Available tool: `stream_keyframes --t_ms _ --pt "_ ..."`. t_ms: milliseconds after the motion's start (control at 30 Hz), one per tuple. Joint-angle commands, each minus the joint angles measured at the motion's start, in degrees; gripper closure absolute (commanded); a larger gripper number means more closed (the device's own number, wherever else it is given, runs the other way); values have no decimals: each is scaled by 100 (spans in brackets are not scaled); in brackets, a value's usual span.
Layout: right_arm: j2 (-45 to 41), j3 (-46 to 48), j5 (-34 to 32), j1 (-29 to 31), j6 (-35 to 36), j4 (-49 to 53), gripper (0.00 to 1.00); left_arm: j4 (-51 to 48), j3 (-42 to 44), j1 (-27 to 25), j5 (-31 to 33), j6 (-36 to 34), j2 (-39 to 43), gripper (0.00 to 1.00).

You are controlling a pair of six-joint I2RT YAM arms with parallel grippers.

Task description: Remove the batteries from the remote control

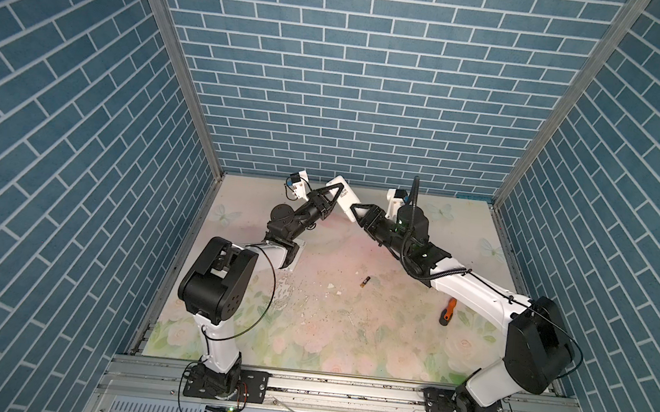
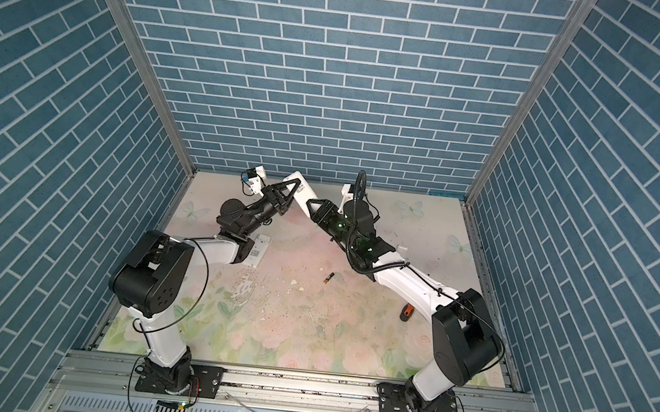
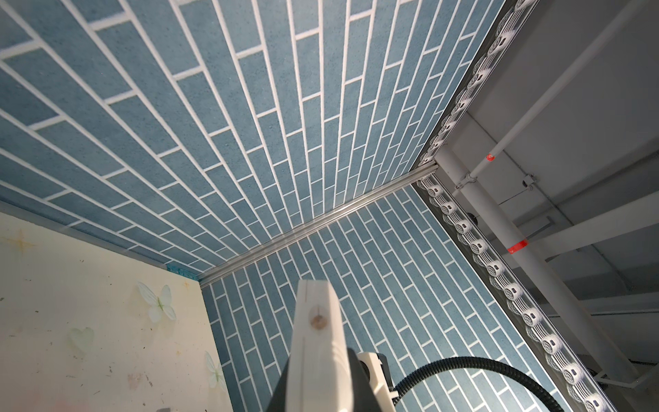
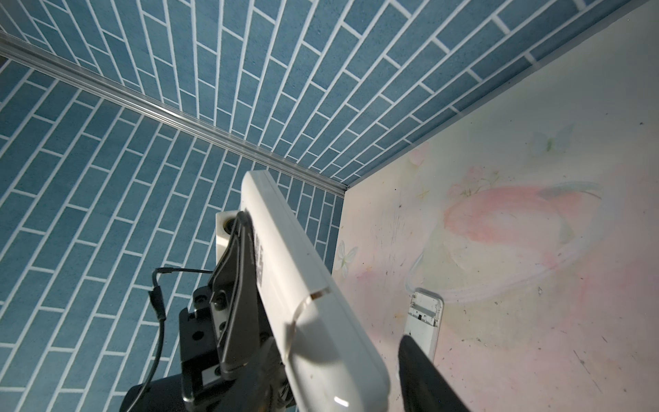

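My left gripper (image 1: pixel 335 197) (image 2: pixel 292 192) is shut on the white remote control (image 1: pixel 342 193) (image 2: pixel 301 189), holding it tilted in the air near the back wall. In the left wrist view the remote (image 3: pixel 317 331) stands edge-on between the dark fingers. My right gripper (image 1: pixel 356 210) (image 2: pixel 312 206) straddles the remote's lower end (image 4: pixel 313 321) with its jaws apart. A gap shows between the remote and one finger (image 4: pixel 424 371). One black battery with a gold end (image 1: pixel 365 282) (image 2: pixel 329 278) lies on the mat. The remote's battery bay is hidden.
A second white device lies on the floral mat under the left arm. An orange-handled screwdriver (image 1: pixel 447 311) (image 2: pixel 407 312) lies by the right arm. Blue brick walls enclose three sides.
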State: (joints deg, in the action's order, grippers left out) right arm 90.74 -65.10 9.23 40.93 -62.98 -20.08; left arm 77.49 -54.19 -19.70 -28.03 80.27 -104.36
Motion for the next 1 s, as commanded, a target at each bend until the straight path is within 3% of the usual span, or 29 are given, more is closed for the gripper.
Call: stream_keyframes --t_ms 0,967 --pt "-245 39 -36 7 71 70 46 301 -100 63 -80 -103 172 100" --pt "-347 -31 133 14 -21 153 54 301 -153 96 -110 -312 100 100"
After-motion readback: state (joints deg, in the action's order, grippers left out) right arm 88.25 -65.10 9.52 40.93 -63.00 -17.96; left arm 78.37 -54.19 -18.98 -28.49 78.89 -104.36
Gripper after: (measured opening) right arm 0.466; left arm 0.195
